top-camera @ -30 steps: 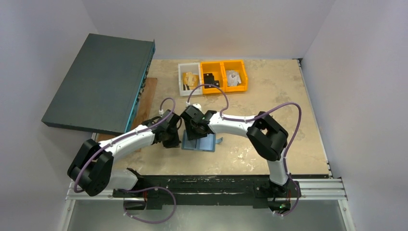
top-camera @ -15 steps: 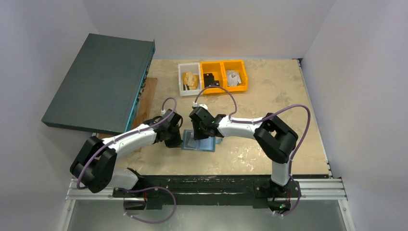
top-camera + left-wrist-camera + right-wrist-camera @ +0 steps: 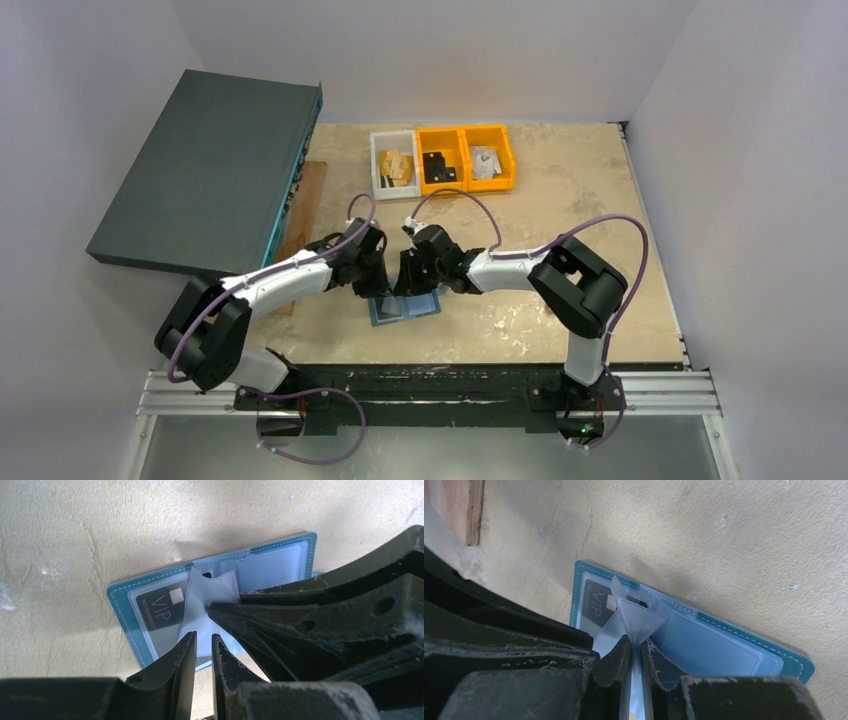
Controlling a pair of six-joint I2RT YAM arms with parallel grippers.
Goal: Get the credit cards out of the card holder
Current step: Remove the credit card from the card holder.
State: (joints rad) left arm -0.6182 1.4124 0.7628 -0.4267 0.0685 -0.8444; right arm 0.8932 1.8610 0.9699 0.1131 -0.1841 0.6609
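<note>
Card holder (image 3: 405, 308) laid open on worktop (image 3: 560, 200), inner side up, near front edge, under both tools. Dark credit card (image 3: 162, 607) marked VIP seen in pocket at holder's end toward left arm, still tucked in. Right tool (image 3: 635, 652) closed tight on clear pocket flap (image 3: 636, 622); flap raised into peak above card. Left tool (image 3: 202, 647) held over holder's near edge, tips parted by narrow slit, nothing gripped. Tools set close together, contact not discernible.
</note>
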